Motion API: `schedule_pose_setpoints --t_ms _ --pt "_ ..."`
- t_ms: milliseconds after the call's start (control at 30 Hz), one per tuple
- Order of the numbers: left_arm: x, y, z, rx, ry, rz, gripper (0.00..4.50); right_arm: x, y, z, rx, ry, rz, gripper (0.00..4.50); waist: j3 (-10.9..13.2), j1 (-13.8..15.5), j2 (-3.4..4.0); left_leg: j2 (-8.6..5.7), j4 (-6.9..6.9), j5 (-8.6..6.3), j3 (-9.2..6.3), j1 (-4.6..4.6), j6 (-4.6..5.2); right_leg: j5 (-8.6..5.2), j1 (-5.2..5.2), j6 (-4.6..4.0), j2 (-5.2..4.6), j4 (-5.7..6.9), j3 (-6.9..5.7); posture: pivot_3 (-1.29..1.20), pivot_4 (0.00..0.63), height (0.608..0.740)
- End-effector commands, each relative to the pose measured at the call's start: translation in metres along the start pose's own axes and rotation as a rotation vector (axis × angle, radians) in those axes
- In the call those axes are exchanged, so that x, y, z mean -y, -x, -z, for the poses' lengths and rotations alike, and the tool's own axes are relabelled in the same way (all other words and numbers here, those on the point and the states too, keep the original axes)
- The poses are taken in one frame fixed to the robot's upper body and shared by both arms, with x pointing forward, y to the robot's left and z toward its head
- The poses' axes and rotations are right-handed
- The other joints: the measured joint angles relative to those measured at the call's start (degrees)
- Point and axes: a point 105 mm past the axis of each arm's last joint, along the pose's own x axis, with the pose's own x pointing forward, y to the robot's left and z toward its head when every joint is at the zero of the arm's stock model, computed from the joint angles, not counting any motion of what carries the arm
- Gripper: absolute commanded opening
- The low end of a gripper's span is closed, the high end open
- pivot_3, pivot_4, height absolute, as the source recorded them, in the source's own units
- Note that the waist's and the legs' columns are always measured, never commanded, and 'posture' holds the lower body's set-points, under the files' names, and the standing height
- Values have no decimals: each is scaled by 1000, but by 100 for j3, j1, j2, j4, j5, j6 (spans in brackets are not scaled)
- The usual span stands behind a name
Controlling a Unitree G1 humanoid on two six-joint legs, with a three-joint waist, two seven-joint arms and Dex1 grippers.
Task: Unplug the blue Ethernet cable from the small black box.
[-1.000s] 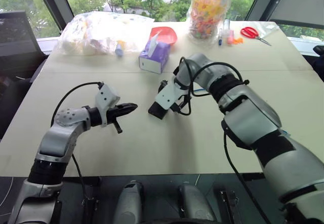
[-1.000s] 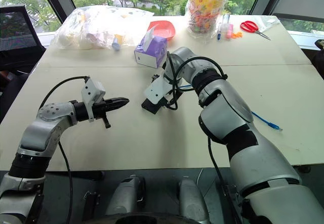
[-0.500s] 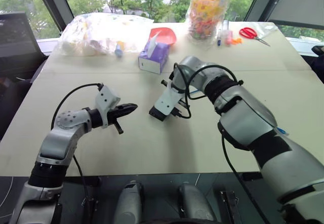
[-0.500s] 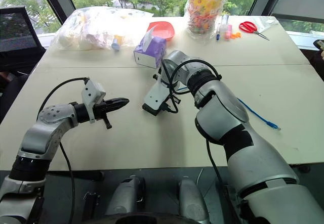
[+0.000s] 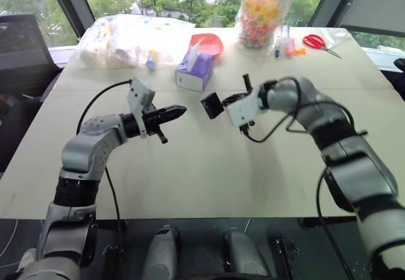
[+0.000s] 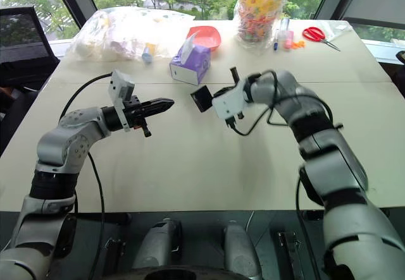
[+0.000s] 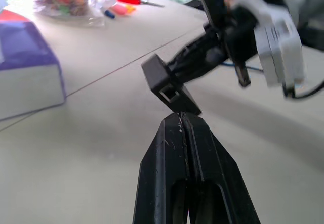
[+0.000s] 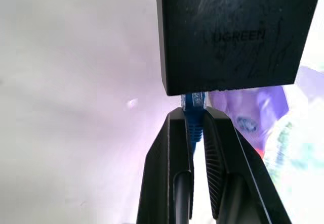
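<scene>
The small black box (image 5: 211, 105) hangs above the table's middle, held up by the blue Ethernet cable (image 8: 194, 102) plugged into its side. My right gripper (image 8: 195, 115) is shut on the cable's blue boot, right at the box. An open port on the box (image 7: 164, 80) faces my left gripper (image 5: 180, 110), which is shut with nothing in it. The left gripper points level at the box from the left, with a small gap between tip and box.
A purple tissue box (image 5: 194, 71) stands just behind the two grippers. Farther back are a red bowl (image 5: 205, 43), a clear bag of items (image 5: 126, 40), a jar of colourful pieces (image 5: 262, 11) and red scissors (image 5: 316, 41).
My right gripper shut and swung to the right and up; the black box now hangs in the air on the cable. My left gripper rose and moved right, toward the box.
</scene>
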Motion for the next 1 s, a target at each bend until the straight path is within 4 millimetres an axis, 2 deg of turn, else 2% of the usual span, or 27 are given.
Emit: schedule_pose_setpoints --t_ms 33,167,233,333,400,533,700,1000 --pt "10 -4 -14 21 42 97 0 54 26 -8 -90 63 351 24 3 -53 5 1 0 4 2 1 -7 0 -6 0 2 7 4 0 150 735" --pt "18 -10 -15 -24 34 189 0 53 37 -15 -165 33 451 24 3 -109 5 -1 7 10 -3 6 -14 0 0 0 4 24 3 0 150 735" --pt "17 -11 -16 -24 49 195 553 54 38 -17 -181 19 465 0 4 -109 2 -3 12 13 -4 15 -9 0 12 -1 3 28 3 0 150 735" --pt "11 -15 -15 -45 -30 169 1474 55 42 -18 -210 4 477 0 4 -101 2 -5 12 21 -4 17 3 1 14 -1 2 28 4 0 150 735" --pt "9 -16 -19 -24 -73 159 2444 53 42 -19 -216 -7 459 0 4 -93 1 -6 12 21 -4 16 4 1 14 -2 1 28 4 0 150 735" --pt "4 -20 -26 10 -130 129 2444 51 42 -21 -221 -17 443 0 4 -61 1 -6 11 21 -4 11 4 1 11 -1 1 27 3 0 150 735" --pt "0 -35 -40 114 -168 57 2444 47 38 -29 -208 -41 409 0 4 31 0 -7 11 21 -4 10 4 1 10 -1 1 27 3 0 150 735" --pt "3 -46 -38 143 -125 48 2444 44 37 -31 -207 -39 385 0 4 44 0 -7 11 21 -4 10 4 1 10 -1 2 27 2 0 150 735"
